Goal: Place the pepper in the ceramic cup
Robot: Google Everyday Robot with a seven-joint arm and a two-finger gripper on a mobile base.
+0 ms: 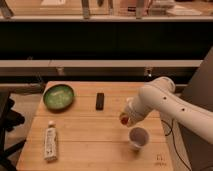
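The pepper (123, 120) is a small red-orange item held in my gripper (125, 119), which is shut on it at the end of the white arm. It hangs just above and to the left of the ceramic cup (138, 137), a small white cup standing upright near the table's front right. The pepper is apart from the cup's rim, and most of it is hidden by the gripper.
A green bowl (58, 96) sits at the back left of the wooden table (85, 145). A small black object (100, 100) lies at the back middle. A white labelled tube (50, 142) lies at the front left. A dark chair stands beyond the left edge.
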